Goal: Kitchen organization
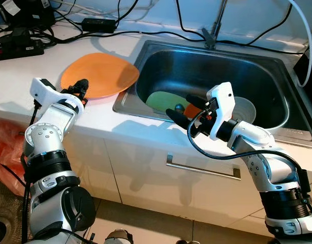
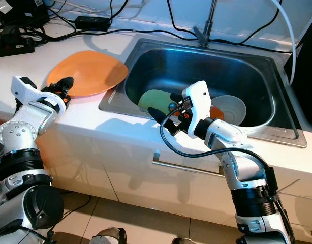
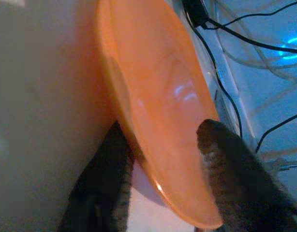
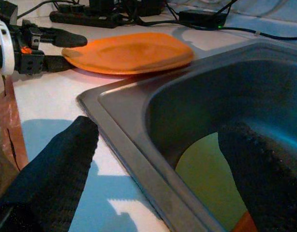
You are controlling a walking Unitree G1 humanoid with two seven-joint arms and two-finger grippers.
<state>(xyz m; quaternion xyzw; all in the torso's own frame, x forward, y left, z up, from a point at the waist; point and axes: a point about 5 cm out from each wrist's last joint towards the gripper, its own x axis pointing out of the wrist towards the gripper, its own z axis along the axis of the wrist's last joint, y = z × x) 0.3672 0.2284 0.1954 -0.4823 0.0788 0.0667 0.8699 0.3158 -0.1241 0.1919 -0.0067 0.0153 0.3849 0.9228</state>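
Note:
An orange plate point(image 1: 102, 73) lies on the white counter left of the sink, its right rim over the sink's edge. My left gripper point(image 1: 81, 91) is open around the orange plate's near-left rim; in the left wrist view one finger point(image 3: 110, 169) is under the rim and the other lies on top. The steel sink point(image 1: 207, 61) holds a green plate point(image 1: 163, 100), a white bowl point(image 1: 245, 109) and a small orange piece point(image 1: 192, 110). Over the sink's front edge my right gripper point(image 1: 189, 108) hovers open, holding nothing.
Black cables and a power strip point(image 1: 19, 48) run along the back of the counter. The faucet point(image 1: 213, 30) rises behind the sink. A drawer handle point(image 1: 201, 168) sits below the counter front, and an orange bag point(image 1: 3, 147) is on the floor at left.

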